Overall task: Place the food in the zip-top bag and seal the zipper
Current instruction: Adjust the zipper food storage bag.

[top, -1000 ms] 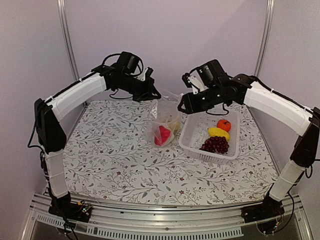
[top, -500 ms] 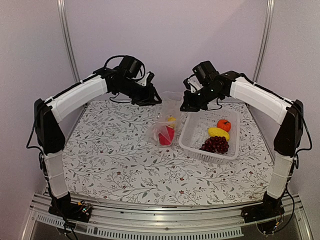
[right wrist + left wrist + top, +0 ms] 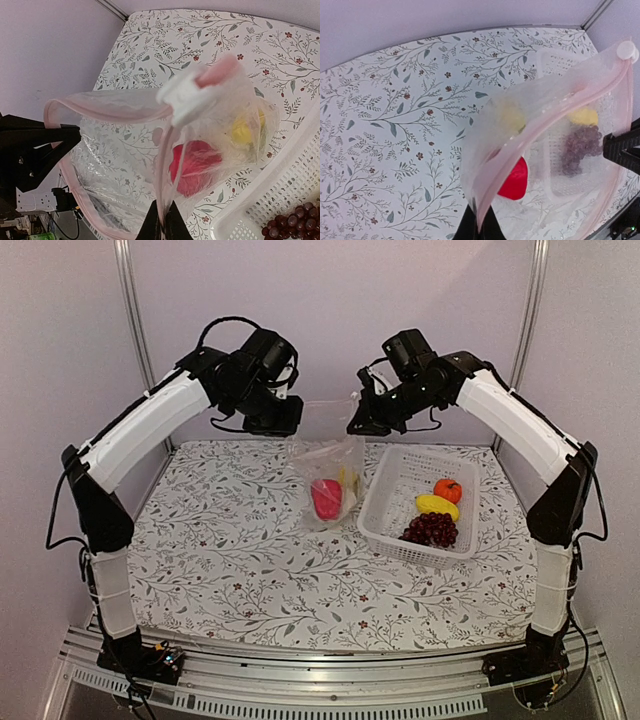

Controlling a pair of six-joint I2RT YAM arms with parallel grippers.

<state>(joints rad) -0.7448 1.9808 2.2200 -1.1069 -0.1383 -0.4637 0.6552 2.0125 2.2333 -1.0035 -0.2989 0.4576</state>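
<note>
The clear zip-top bag (image 3: 325, 465) hangs above the table, stretched by its top corners between both grippers. My left gripper (image 3: 293, 425) (image 3: 479, 225) is shut on the left end of the pink zipper (image 3: 555, 120). My right gripper (image 3: 355, 425) (image 3: 162, 225) is shut on the bag's edge just below the white slider (image 3: 192, 97). A red pepper (image 3: 325, 498) (image 3: 195, 165) and a yellow piece (image 3: 242, 131) lie inside the bag. Whether the zipper is pressed together along its length I cannot tell.
A white perforated basket (image 3: 385, 530) stands right of the bag, holding an orange fruit (image 3: 447, 490), a yellow piece (image 3: 437, 505) and a purple grape bunch (image 3: 430, 529). The floral tablecloth (image 3: 220, 550) spreads to the left and front.
Both grippers have risen and drawn the bag's mouth taut between them. The bag has come up off the cloth and now hangs with the pepper at its bottom.
</note>
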